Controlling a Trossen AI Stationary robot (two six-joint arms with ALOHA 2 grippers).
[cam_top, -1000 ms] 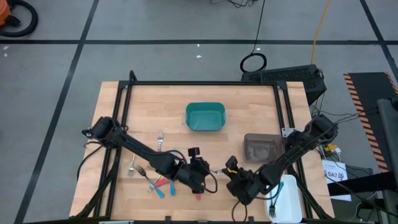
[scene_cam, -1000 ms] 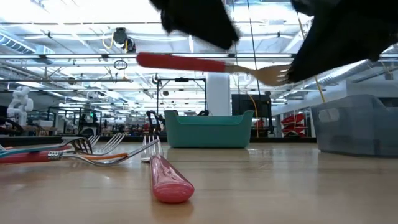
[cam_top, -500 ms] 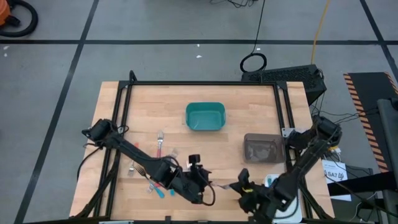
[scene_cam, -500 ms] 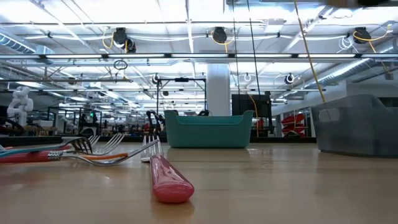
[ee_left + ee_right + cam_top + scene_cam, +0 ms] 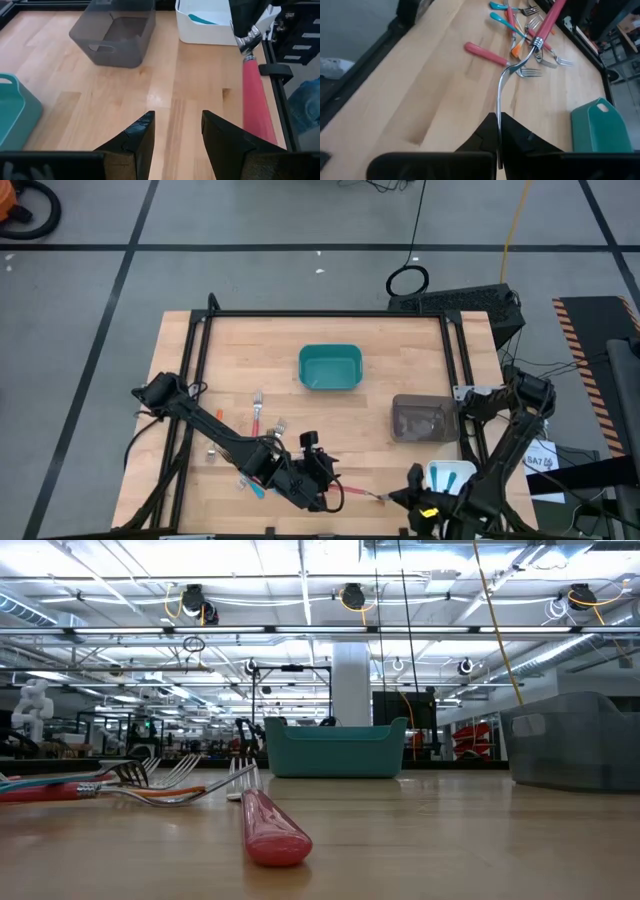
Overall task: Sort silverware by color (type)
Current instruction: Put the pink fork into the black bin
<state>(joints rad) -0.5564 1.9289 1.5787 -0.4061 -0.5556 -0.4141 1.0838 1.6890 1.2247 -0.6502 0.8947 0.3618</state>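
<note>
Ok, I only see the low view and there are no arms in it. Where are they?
Observer: Both are at the front edge of the table, the left gripper facing the right gripper.
Operator: Is one holding a fork?
Observer: Yes. The right gripper is shut on the tines of a red fork.
Operator: And the left one?
Observer: Open, with nothing between its fingers. The fork's handle passes beside it.

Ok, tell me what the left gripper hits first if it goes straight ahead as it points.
Left gripper, fingers open: bare table ahead, then likely the white bin, at its near corner; depth is unclear.
</note>
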